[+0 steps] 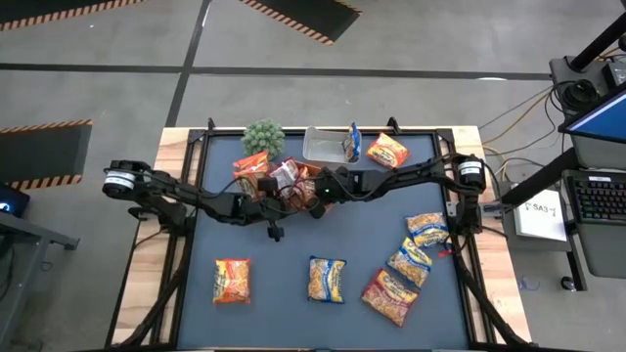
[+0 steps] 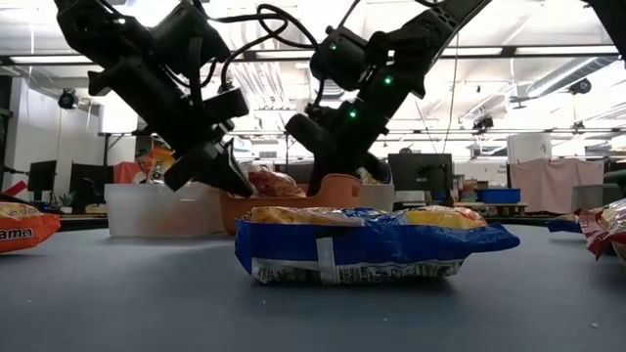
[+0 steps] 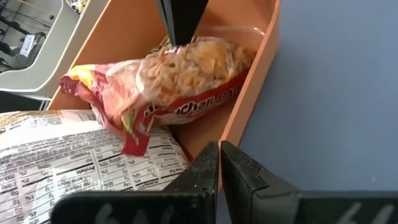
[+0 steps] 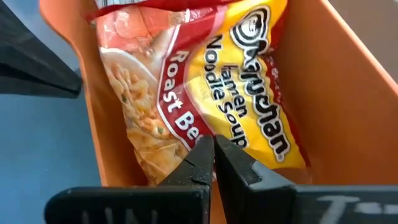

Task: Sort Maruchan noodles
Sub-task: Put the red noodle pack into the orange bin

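The orange tray (image 1: 293,168) at the table's far middle holds several Maruchan packets. One is a red-and-yellow roast beef packet (image 4: 217,93); another lies white back up (image 3: 74,168). My right gripper (image 4: 213,155) is shut, its tips on the roast beef packet. My left gripper (image 3: 221,165) is shut too, over the tray's near wall (image 3: 249,118), next to the white-backed packet. More packets lie flat on the mat: an orange one (image 1: 232,280), a blue-and-yellow one (image 1: 327,279) and a red one (image 1: 389,296). My right gripper's shut fingertips (image 3: 177,34) come slanting down from the table's right onto the roast beef packet's upper face (image 4: 199,127). The packet lies tilted inside the tray, against its wall. My left gripper stands at the tray's near wall; whether it touches the wall or a packet cannot be told.
A clear tub (image 1: 328,145) with a blue packet standing in it sits at the far edge, next to an orange packet (image 1: 388,150). A small green plant (image 1: 263,137) stands left of the tub. Two more blue-and-yellow packets (image 1: 419,244) lie at the right.
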Action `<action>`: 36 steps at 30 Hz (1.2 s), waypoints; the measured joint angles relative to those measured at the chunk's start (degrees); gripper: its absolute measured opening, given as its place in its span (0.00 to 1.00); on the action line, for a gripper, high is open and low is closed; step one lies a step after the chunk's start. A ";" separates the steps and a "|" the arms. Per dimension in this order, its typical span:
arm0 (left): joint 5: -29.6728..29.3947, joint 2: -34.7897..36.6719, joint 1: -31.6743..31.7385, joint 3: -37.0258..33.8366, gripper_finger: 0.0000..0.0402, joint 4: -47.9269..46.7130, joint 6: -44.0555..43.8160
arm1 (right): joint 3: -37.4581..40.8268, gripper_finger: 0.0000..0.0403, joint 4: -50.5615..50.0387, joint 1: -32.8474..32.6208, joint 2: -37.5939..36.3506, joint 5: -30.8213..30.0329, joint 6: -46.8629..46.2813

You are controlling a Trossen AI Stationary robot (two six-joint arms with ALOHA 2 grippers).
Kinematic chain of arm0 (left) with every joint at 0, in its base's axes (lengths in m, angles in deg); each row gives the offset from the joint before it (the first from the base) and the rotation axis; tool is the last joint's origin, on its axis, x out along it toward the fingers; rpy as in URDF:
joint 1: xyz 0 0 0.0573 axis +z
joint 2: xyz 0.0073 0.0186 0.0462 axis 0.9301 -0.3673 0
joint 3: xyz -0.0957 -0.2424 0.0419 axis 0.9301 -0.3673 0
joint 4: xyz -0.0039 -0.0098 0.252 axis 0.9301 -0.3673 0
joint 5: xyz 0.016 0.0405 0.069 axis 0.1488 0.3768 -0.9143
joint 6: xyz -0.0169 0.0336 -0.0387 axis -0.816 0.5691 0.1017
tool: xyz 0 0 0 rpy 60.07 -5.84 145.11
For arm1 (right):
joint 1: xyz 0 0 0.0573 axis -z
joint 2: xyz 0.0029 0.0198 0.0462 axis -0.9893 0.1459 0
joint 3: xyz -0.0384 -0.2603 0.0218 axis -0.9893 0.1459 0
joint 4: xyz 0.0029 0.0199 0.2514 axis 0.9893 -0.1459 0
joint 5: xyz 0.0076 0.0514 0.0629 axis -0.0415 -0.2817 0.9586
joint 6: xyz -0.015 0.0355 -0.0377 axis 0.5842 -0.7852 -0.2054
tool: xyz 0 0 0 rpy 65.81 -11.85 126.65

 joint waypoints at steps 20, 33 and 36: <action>-7.95 -0.10 2.04 0.05 0.00 3.35 -1.37 | 0.10 0.02 2.97 0.00 0.48 -0.15 2.39; -10.47 -5.10 4.04 0.16 0.00 11.51 -1.51 | 0.18 0.02 3.93 -0.01 0.90 -0.22 5.94; -10.52 -7.33 4.04 1.33 0.00 13.33 -1.07 | 0.19 0.02 4.88 0.00 1.18 -0.24 7.75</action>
